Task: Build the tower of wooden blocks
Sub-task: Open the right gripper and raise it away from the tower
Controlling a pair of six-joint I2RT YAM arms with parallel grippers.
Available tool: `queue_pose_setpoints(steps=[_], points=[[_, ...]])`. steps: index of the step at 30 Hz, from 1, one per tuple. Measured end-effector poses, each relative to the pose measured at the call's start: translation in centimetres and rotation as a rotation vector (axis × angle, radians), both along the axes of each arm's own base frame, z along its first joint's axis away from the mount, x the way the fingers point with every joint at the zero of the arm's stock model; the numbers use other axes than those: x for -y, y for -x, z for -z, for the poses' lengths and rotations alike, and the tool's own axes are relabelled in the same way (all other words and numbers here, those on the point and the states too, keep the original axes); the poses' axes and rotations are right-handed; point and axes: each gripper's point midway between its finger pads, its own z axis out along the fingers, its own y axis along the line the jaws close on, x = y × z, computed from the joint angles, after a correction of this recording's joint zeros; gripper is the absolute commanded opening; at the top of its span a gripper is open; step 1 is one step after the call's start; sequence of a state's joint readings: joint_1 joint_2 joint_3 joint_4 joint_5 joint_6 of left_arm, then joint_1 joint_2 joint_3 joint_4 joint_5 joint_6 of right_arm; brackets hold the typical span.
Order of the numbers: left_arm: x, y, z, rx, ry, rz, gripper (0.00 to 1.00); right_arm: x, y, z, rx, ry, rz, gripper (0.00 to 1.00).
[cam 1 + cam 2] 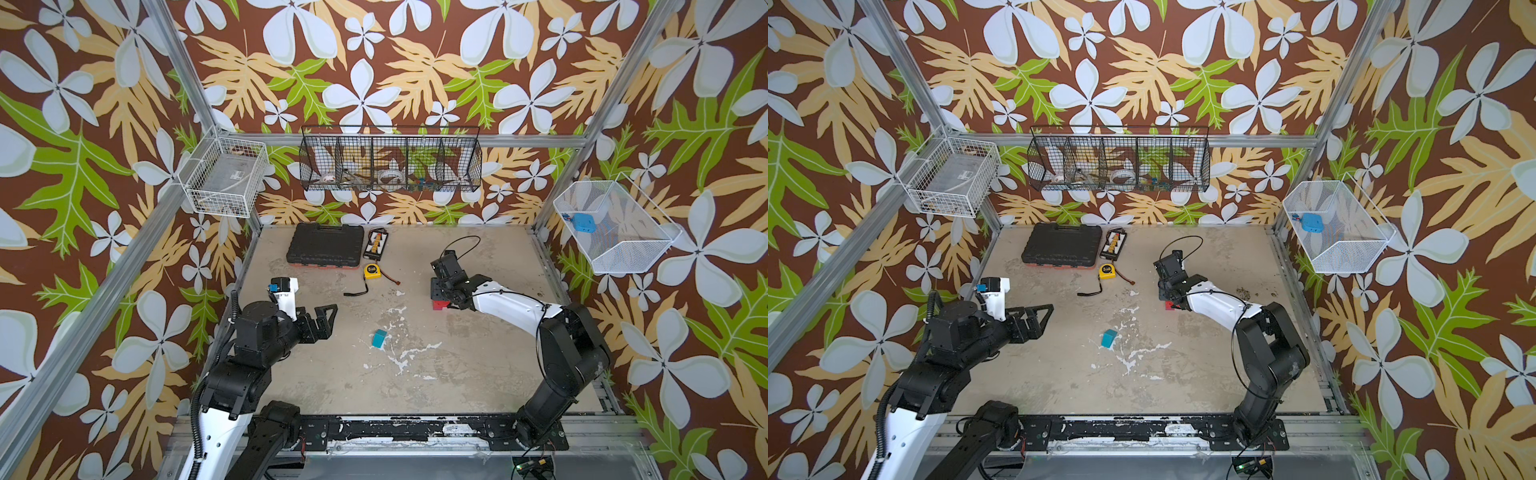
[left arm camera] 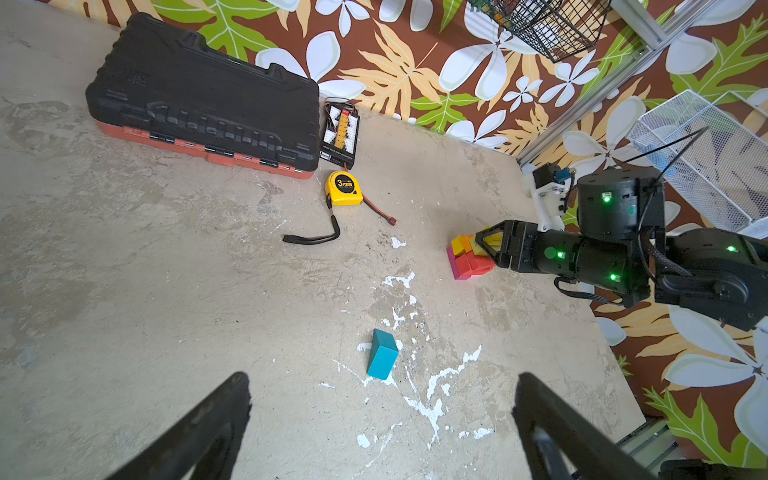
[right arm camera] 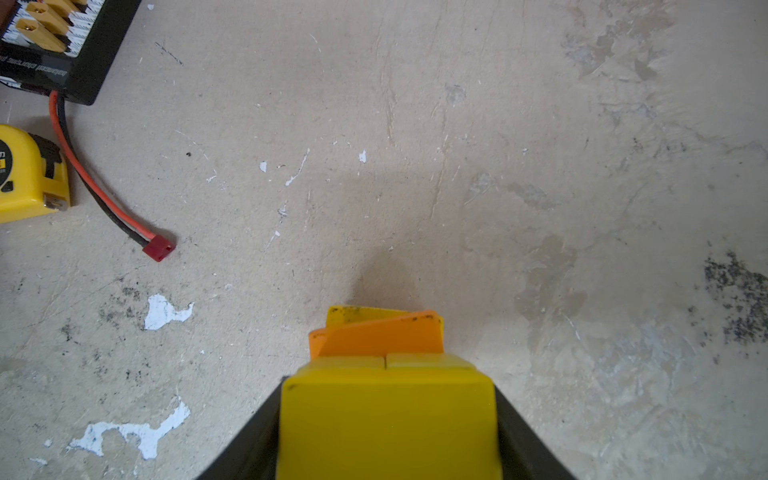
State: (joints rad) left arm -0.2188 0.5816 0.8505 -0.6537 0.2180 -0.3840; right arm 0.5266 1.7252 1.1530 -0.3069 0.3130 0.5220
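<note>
The tower (image 2: 465, 259) stands right of the table's middle, with a magenta and pink base, red above, then yellow and orange. In both top views my right arm covers it, leaving only a red corner (image 1: 439, 304) (image 1: 1169, 306) in sight. My right gripper (image 3: 388, 386) (image 2: 484, 245) sits at the tower's top, part open around a yellow block (image 3: 388, 424), a finger at each side. Past it lie an orange block (image 3: 382, 336) and another yellow one. A teal block (image 1: 379, 338) (image 1: 1108, 338) (image 2: 382, 353) lies alone mid-table. My left gripper (image 1: 326, 322) (image 1: 1040, 322) (image 2: 384, 390) hovers open and empty, short of it.
A black tool case (image 1: 326, 245), a charger board (image 1: 375, 243) with a red-tipped cable (image 3: 158, 248), and a yellow tape measure (image 1: 372, 271) lie at the back left. Wire baskets (image 1: 224, 174) (image 1: 390, 164) (image 1: 615, 226) hang on the walls.
</note>
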Motion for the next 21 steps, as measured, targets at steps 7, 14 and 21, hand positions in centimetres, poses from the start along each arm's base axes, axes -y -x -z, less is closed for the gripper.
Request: queue_pose_setpoints(steps=[7, 14, 21], points=[[0.0, 0.0, 0.0, 0.0, 0.0, 0.0, 1.0, 0.0, 0.0, 0.0, 0.0, 0.0, 0.001, 0.69], [0.0, 0.0, 0.0, 0.0, 0.0, 0.0, 1.0, 0.2, 0.3, -0.8, 0.016, -0.007, -0.002, 0.83], [0.0, 0.0, 0.0, 0.0, 0.0, 0.0, 1.0, 1.0, 2.3, -4.0, 0.084, -0.046, -0.006, 0.89]])
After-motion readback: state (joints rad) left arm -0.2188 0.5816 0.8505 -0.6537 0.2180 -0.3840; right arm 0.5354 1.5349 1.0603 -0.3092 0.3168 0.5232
